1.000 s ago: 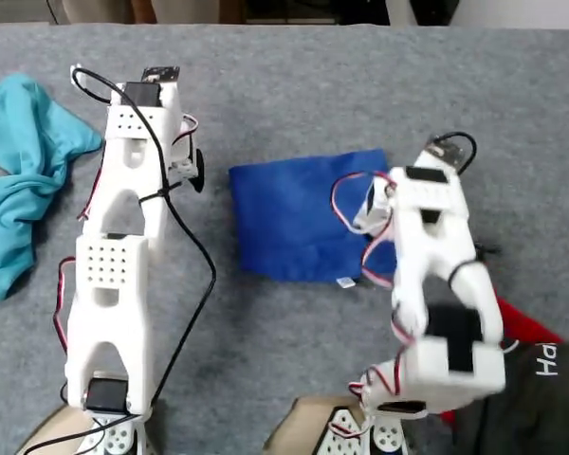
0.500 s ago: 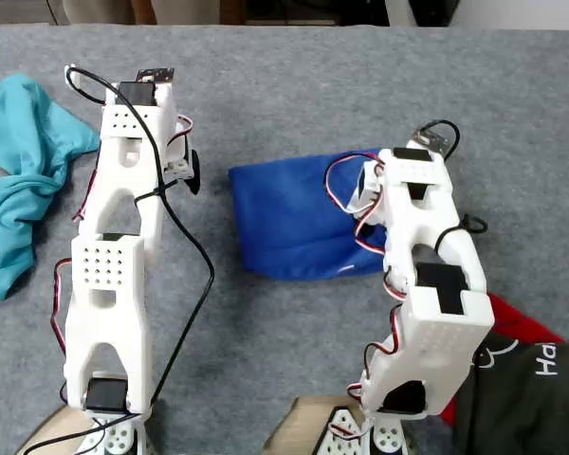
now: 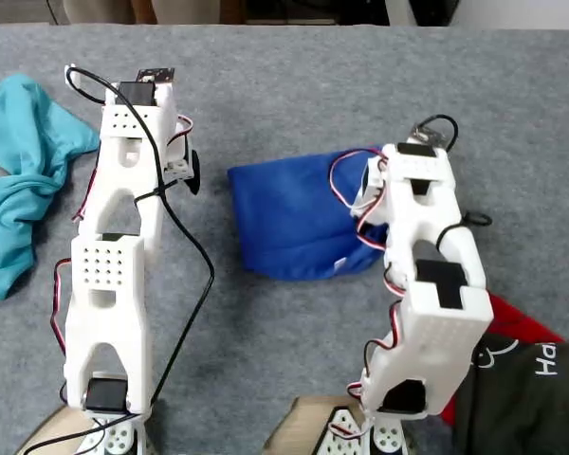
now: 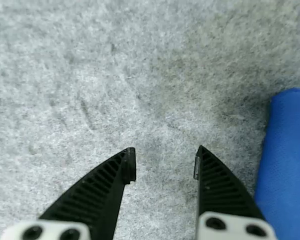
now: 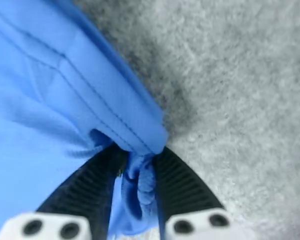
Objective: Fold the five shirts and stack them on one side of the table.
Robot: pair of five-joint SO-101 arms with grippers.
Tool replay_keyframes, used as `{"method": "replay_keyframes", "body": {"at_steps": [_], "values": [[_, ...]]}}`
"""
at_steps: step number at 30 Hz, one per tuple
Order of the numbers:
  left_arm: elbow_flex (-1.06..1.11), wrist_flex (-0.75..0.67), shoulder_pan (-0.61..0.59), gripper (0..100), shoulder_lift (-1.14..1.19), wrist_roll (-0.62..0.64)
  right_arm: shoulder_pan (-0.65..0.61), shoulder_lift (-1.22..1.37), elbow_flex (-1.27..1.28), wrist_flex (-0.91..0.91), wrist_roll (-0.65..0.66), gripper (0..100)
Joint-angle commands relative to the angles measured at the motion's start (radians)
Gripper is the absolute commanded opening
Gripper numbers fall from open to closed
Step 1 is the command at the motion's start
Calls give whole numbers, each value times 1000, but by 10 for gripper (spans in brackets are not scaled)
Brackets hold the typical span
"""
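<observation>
The right end effector (image 5: 137, 155) had swung forward and pinched the three-o'clock edge of the blue shirt (image 3: 289, 223), which lay in the middle of the surface (image 3: 294, 95), probably starting to drag the folded shirt. The left end effector (image 4: 165, 162) hung open and empty at the shirt's nine o'clock.

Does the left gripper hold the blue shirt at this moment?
No, the left gripper is open over the grey table with nothing between its fingers, and the blue shirt lies beside it.
</observation>
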Motion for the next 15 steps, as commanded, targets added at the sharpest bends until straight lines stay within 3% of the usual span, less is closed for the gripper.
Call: {"method": "replay_keyframes", "body": {"at_steps": [1,8,15], "values": [[-9,12,-12,203,-65,-6,-12,12,-88,72,5,5],[-11,11,-41,203,-70,-6,128,12,-260,262,25,5],[-11,11,-140,203,-70,-20,360,12,-447,523,187,5]]}}
